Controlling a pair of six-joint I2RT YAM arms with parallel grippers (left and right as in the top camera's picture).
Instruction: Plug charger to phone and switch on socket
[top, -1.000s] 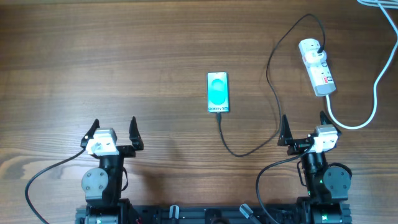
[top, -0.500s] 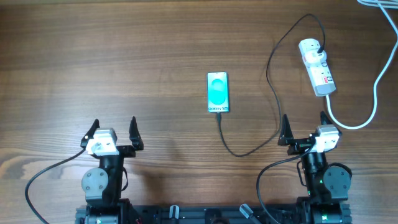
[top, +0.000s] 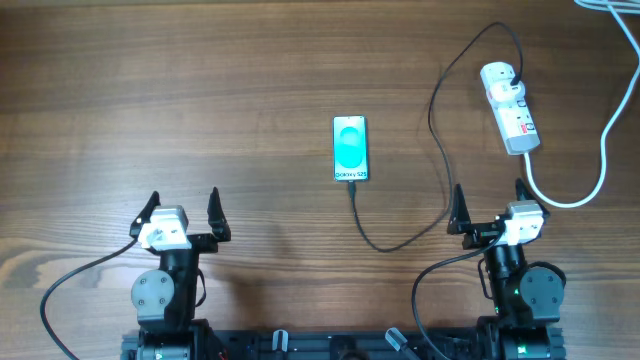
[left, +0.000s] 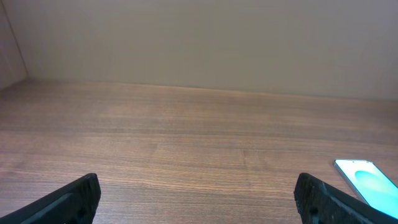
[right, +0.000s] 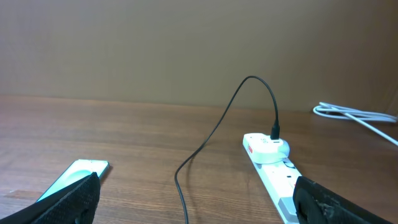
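Overhead: phone (top: 350, 149) well apart from right pincer (top: 488, 190).

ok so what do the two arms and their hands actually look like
The left arm and right arm match: black, with a round joint housing and a white block at the wrist. The left hand and right hand each have two black pointed fingers. A black cable loops from each base.

Brown wood-grain table (top: 200, 80) across the whole overhead frame, with left-to-right grain. Behind it in both wrist views, plain beige wall (left: 199, 37), softly and evenly lit. Corner with a side wall (left: 7, 50) at upper left of the left wrist view.
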